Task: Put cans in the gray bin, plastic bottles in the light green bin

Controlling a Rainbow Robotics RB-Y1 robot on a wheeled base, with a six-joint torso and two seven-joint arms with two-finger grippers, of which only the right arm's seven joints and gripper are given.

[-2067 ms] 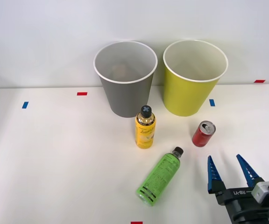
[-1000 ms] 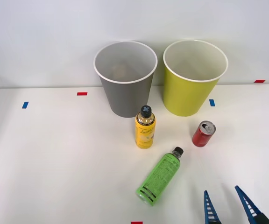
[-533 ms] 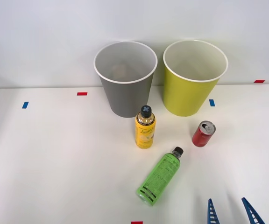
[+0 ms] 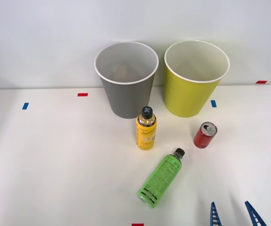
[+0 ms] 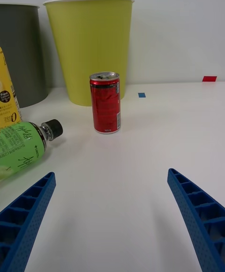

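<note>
Standing upright on the white table [image 4: 55, 165], the red can [image 4: 204, 135] is the thing nearest the right gripper [image 4: 233, 217] after the green bottle, and it lies straight out beyond the fingertips, a little toward the robot's left of the gap between them. The gripper sits low at the near edge of the table with its two blue ribbed fingers spread wide and nothing between them; in the wrist view the can [image 5: 105, 102] stands well apart from both fingers, with open table between.

The can's long axis is vertical, so a level, forward reach with the fingers either side of its body looks like the fitting approach.

Just beside that path lies the green bottle [image 4: 161, 178], on its side, its black cap pointing toward the can and its base toward the near edge. Its cap end [image 5: 52, 129] is close enough to the left-hand finger's line that a forward push could nudge it.

The yellow bottle [image 4: 146, 128] stands upright farther to the robot's left, in front of the gray bin [image 4: 126, 77]. The light green bin [image 4: 195, 80] stands directly behind the can, so carrying the can to the gray bin means swinging across past the yellow bottle. Something pale seems to lie inside the gray bin, but I cannot tell what.
</note>
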